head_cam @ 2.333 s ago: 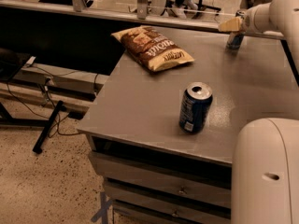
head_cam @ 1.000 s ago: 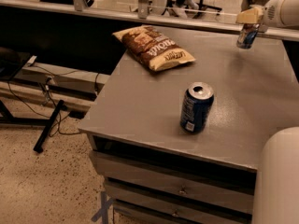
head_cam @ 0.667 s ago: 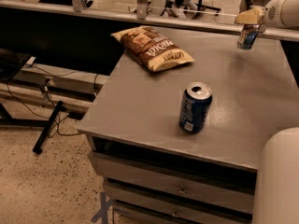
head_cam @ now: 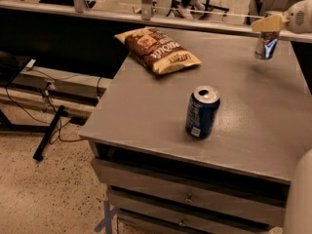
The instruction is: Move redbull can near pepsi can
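Step in hand: the carry; the redbull can (head_cam: 266,45) is up in the gripper (head_cam: 268,23) and not yet brought to its goal
Gripper: over the far right corner of the table (head_cam: 146,111), at about 1 o'clock from the pepsi can (head_cam: 202,112), with the arm reaching in from the right edge of the view
Fingers: drawn in around the top of the slim can, which hangs below them; nothing else is in the grip
Redbull can: close to upright and seemingly clear of the tabletop (a faint shadow lies on the surface beneath it), well apart from the pepsi can
Pepsi can: upright near the middle front of the table, its small white label patch towards the camera, nothing touching it
Next move: by my judgement it calls for a sweep towards 7 o'clock across the right half of the table, then a lowering just beside the pepsi can, letting go only once the base sits flat
Care: the slim can is tall and narrow, so it would likely tip if set down tilted, and coming in too close could knock the pepsi can
Other things: a chip bag (head_cam: 157,49) lies flat at 11 o'clock from the pepsi can, towards the far left of the table; drawers (head_cam: 185,197) sit under the table front; the robot's white body (head_cam: 300,199) fills the bottom right corner
In the way: nothing stands on the line between the two cans, and the chip bag is well off to the side
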Controlling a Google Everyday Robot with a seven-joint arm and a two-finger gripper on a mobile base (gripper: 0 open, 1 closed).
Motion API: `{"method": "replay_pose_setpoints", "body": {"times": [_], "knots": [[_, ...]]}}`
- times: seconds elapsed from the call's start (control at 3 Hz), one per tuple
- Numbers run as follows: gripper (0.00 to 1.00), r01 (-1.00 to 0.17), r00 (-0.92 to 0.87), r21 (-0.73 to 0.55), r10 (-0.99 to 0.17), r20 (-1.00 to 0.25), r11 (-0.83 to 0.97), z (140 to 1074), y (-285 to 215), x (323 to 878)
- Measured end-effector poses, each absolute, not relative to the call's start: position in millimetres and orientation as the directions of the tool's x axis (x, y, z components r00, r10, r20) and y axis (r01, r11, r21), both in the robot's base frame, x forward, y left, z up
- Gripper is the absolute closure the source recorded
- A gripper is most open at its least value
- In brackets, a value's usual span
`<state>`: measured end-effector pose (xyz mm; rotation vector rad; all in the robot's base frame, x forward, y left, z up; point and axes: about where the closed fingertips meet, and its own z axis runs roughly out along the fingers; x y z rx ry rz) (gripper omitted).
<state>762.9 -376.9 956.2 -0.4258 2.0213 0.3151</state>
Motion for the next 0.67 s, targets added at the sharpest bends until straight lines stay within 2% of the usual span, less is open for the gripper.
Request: {"method": "replay_pose_setpoints", "body": {"times": [0.33, 0.67], "knots": [[1.00, -0.511, -0.439, 0.083, -0.177, -0.881, 0.855, 965, -394, 701], [1.00, -0.564, -0.469, 0.174, -0.139, -0.872, 0.808, 963, -408, 647]]}}
